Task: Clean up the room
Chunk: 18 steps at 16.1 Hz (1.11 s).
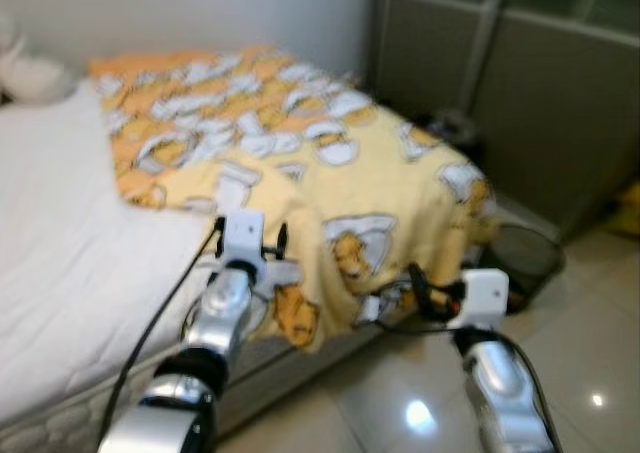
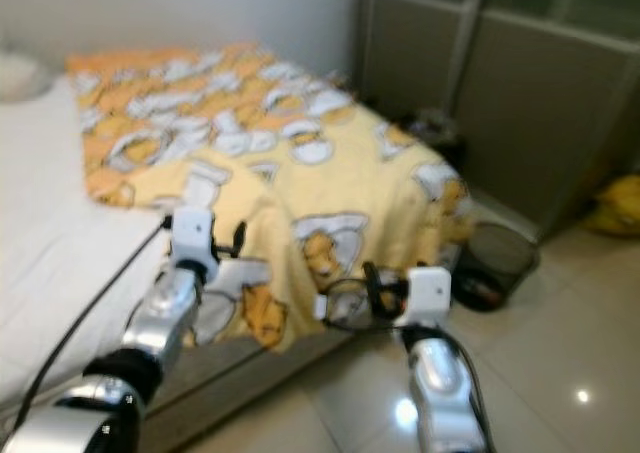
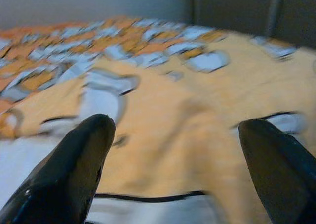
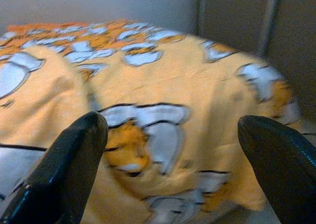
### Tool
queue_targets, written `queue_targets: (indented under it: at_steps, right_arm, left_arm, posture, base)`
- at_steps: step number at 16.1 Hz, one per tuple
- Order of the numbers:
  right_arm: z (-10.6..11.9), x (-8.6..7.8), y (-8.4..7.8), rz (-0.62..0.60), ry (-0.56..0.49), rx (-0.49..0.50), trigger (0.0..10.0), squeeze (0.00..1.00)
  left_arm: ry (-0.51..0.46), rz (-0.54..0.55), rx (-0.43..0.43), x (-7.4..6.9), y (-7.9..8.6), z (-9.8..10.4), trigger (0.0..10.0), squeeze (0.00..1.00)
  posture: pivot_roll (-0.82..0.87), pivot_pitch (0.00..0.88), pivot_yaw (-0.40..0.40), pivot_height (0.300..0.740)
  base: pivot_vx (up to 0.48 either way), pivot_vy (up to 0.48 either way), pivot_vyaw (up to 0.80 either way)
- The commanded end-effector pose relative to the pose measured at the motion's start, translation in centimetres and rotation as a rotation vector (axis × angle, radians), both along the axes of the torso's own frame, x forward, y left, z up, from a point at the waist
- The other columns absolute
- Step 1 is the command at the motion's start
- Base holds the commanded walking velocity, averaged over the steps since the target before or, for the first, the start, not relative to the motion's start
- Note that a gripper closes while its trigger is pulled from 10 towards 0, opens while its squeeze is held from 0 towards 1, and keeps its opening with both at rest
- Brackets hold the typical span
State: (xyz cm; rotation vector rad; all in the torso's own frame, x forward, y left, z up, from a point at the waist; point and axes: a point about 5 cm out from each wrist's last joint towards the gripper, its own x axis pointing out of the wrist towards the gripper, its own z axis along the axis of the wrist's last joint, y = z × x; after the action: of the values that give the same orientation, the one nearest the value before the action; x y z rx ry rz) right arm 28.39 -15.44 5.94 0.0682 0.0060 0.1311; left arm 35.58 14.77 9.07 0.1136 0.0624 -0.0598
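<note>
Yellow blanket [image 1: 300,163] with a cartoon orange cat and white shape print, soft thin fabric, rumpled. It lies spread over the right part of the bed [image 1: 60,273], with its far end up near the wall and its near corner draped over the bed's edge and hanging toward the floor [image 1: 400,393]. Folds and bunching near the hanging corner; its left edge runs unevenly across the white sheet [image 1: 50,203]. The sheet is plain white and slightly wrinkled, and the mattress side shows quilted stitching at the lower left.

Left gripper [image 3: 173,155] hovers just above the blanket near its left edge over the bed, fingers [image 3: 84,150] spread wide, nothing between them. Right gripper [image 4: 173,155] is in front of the hanging blanket corner at the bed's edge, fingers [image 4: 74,150] also spread wide and empty. Fingers are glossy black with rounded tips. Both arms are silver metal with white wrist blocks and black cables.

Floor is glossy pale tile with light reflections. A dark mesh bin [image 1: 525,258] sits on the floor just beside the bed's foot corner. Grey panelled wardrobe doors [image 1: 540,93] stand behind it. A yellow object [image 2: 615,208] on the floor at far right, too blurred to identify. All views are motion-blurred.
</note>
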Motion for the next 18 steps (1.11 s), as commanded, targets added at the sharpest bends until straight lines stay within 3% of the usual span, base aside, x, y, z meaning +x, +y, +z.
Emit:
queue_targets:
  at_steps: [1, 6, 9, 10, 11, 12, 14, 18]
  right_arm:
    - [0.2, -0.1, -0.5, -0.012, -0.004, -0.009, 10.0, 0.00]
    - [-0.2, -0.9, -1.1, -0.012, 0.014, -0.023, 10.0, 0.00]
    - [-0.5, -2.1, -1.3, 0.021, 0.037, -0.047, 10.0, 0.00]
    - [-1.0, -3.2, -1.6, 0.048, 0.072, -0.061, 10.0, 0.00]
    - [-1.3, -3.8, -1.8, 0.060, 0.092, -0.066, 10.0, 0.00]
    - [-1.7, -4.8, -2.0, 0.080, 0.113, -0.080, 10.0, 0.00]
    - [-1.8, -5.4, -2.2, 0.073, 0.127, -0.072, 10.0, 0.00]
    - [-1.2, -7.4, -2.5, 0.120, 0.162, -0.108, 10.0, 0.00]
  left_arm:
    - [-0.005, -0.002, 0.002, 0.2, -0.3, 0.3, 10.0, 0.00]
    - [0.023, 0.052, 0.002, 0.4, 1.3, 0.1, 10.0, 0.00]
    - [0.096, 0.082, 0.124, -0.1, 3.0, -1.1, 10.0, 0.00]
    - [0.166, 0.105, 0.066, -0.4, 4.0, -1.9, 10.0, 0.00]
    - [0.189, 0.113, 0.029, -0.5, 4.2, -2.3, 10.0, 0.00]
    - [0.185, 0.072, 0.058, -0.8, 3.6, -2.7, 10.0, 0.00]
    - [0.185, 0.072, 0.039, -1.1, 3.3, -3.1, 10.0, 0.00]
    - [0.163, 0.184, 0.101, -2.0, 4.5, -3.8, 10.0, 0.00]
  posture:
    - [0.03, 0.000, 0.013, 0.731]
    - [0.02, 0.000, 0.007, 0.731]
    - [0.01, 0.000, -0.023, 0.731]
    - [-0.01, 0.010, -0.066, 0.731]
    - [-0.01, 0.019, -0.072, 0.731]
    - [-0.05, 0.072, -0.085, 0.731]
    - [-0.07, 0.105, -0.095, 0.731]
    - [-0.14, 0.165, -0.164, 0.731]
  base:
    - [0.345, 0.334, 0.00]
    - [0.346, 0.332, 0.00]
    - [0.000, 0.000, 0.00]
    - [0.000, 0.000, 0.00]
    - [0.000, 0.000, 0.00]
    - [0.000, 0.000, 0.00]
    - [0.000, 0.000, 0.00]
    - [0.000, 0.000, 0.00]
